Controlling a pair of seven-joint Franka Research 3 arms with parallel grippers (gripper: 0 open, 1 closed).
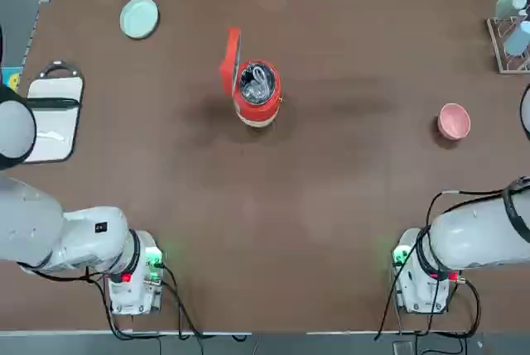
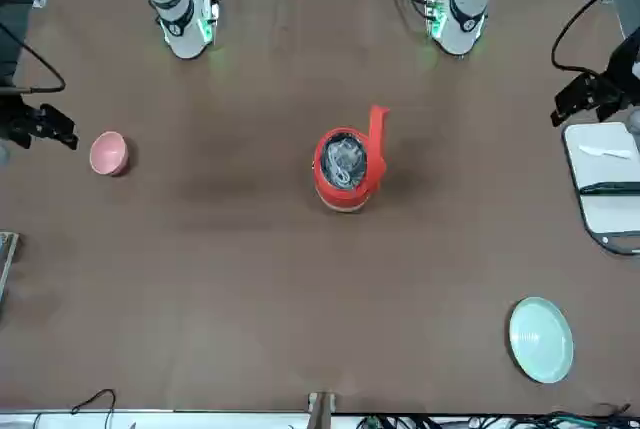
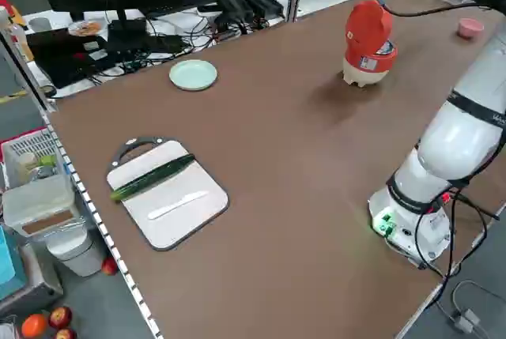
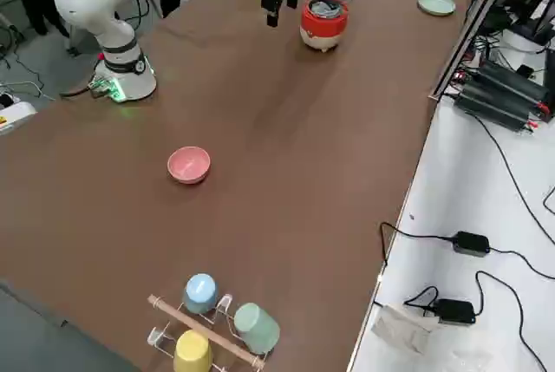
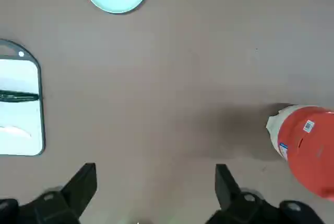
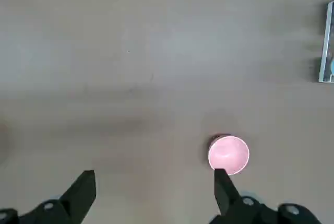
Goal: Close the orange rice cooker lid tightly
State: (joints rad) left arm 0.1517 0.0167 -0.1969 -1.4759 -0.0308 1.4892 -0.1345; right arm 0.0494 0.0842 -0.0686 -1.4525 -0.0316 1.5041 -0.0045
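cooker [image 1: 258,94]: landmark, lid [image 1: 231,60] upright
left gripper [image 5: 155,190]: wide open, empty, left of cooker
right gripper [image 6: 155,192]: wide open, empty, right of cooker

The rice cooker [image 1: 257,94] stands between the cutting board [image 1: 55,115] on the left and the bowl [image 1: 454,122] on the right.

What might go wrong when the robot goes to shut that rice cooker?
The upright lid could stop short if pushed off-centre. The cooker stands loose on the table, so a sideways shove may slide or tip it. The clear coil inside might catch under the rim.
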